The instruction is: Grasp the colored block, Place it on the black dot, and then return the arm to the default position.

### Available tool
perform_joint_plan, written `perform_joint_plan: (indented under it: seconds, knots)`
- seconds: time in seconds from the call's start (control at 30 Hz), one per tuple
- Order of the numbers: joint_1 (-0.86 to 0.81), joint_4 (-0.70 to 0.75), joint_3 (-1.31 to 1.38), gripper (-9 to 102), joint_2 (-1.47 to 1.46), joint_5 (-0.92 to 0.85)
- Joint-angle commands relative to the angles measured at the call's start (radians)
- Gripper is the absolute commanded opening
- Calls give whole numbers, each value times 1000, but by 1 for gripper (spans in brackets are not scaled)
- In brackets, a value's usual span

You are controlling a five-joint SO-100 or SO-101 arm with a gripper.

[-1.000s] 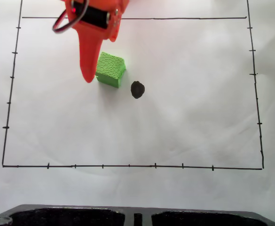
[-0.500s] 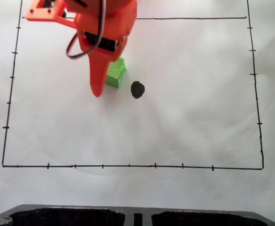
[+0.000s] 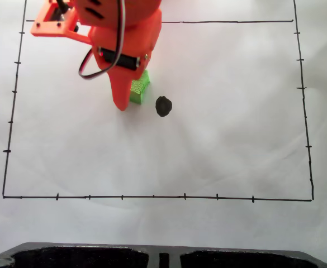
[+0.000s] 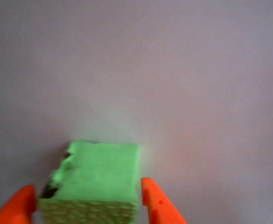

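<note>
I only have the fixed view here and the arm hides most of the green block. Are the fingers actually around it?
Observer: Yes. In the wrist view the colored block sits between the two orange fingertips of the gripper, one on each side.
Operator: Are they squeezing it yet?
Observer: The right fingertip looks against the block's side; at the left one I cannot tell.
Operator: Anything wrong with the block?
Observer: Its left top edge has dark, chipped-looking spots.
</note>
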State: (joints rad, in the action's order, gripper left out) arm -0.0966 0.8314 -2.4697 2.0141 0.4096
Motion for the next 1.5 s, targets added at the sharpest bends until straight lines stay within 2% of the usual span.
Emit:
perform_joint_plan:
  seconds: [0.0, 0.3, 0.43, 0.77, 1.47]
  knots:
    - [-11, -15, 44, 24, 6, -18]
    - [-17, -8, 55, 15, -14, -29]
    - [0, 3, 63, 15, 6, -34]
    - [135, 140, 255, 15, -34, -8]
    - [213, 54, 308, 18, -247, -112]
